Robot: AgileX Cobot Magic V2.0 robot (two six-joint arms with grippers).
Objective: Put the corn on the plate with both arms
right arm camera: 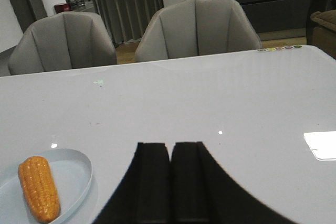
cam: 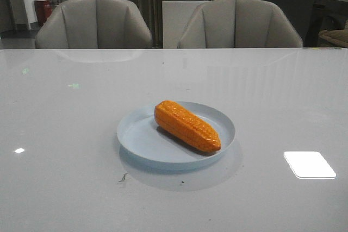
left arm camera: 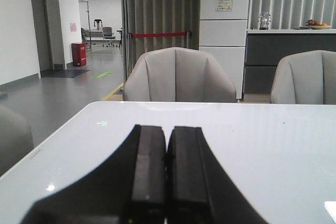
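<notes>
Both claws, left and right, are clenched empty above the tabletop, clear of the corn, which lies diagonally inside the plate, nearer the right claw

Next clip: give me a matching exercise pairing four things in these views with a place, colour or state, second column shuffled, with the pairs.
Column one:
1. corn
2. plate
3. left gripper
4. chairs

Column two:
A. pale blue, on the table
B. grey, behind the table
C. orange, lying on the plate
D. jaws shut, holding nothing

Pairs: 1-C, 2-A, 3-D, 4-B
</notes>
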